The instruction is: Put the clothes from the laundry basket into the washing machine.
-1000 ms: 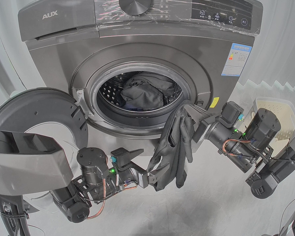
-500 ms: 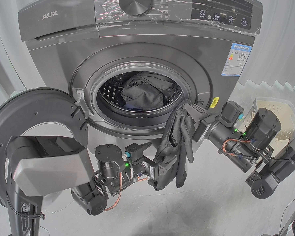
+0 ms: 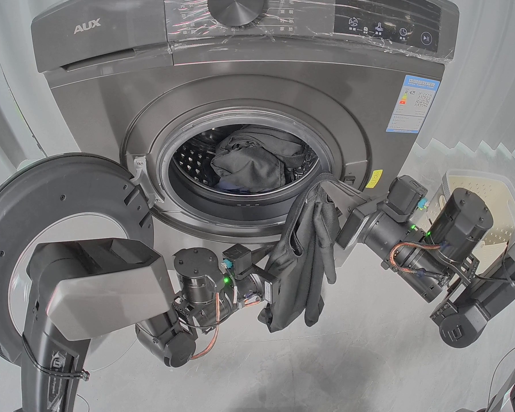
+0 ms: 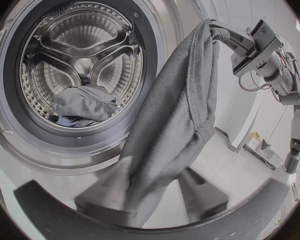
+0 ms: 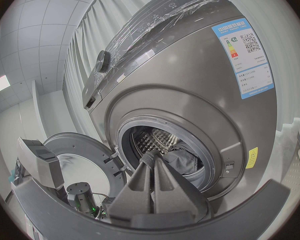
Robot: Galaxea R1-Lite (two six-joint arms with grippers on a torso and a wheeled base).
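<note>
A dark grey garment [image 3: 303, 247] hangs in front of the washing machine [image 3: 240, 81], below and right of its open drum mouth. My right gripper [image 3: 333, 187] is shut on its top edge, just off the drum rim; the pinched cloth [image 5: 149, 157] shows at the fingertips. My left gripper [image 4: 156, 190] is open low down, with the garment's [image 4: 176, 110] lower end hanging between its fingers and brushing one finger [image 4: 118, 184]. In the head view the left gripper [image 3: 273, 293] is partly hidden behind the cloth. More dark clothes [image 3: 252, 158] lie inside the drum.
The round washer door [image 3: 57, 201] stands swung open to the left, close behind my left arm. A pale laundry basket [image 3: 498, 195] sits at the right behind my right arm. Grey floor lies below the hanging garment.
My left arm has moved right and slightly down, bringing its gripper from beside the garment's lower edge to around it. The right gripper and the garment's top have stayed put.
</note>
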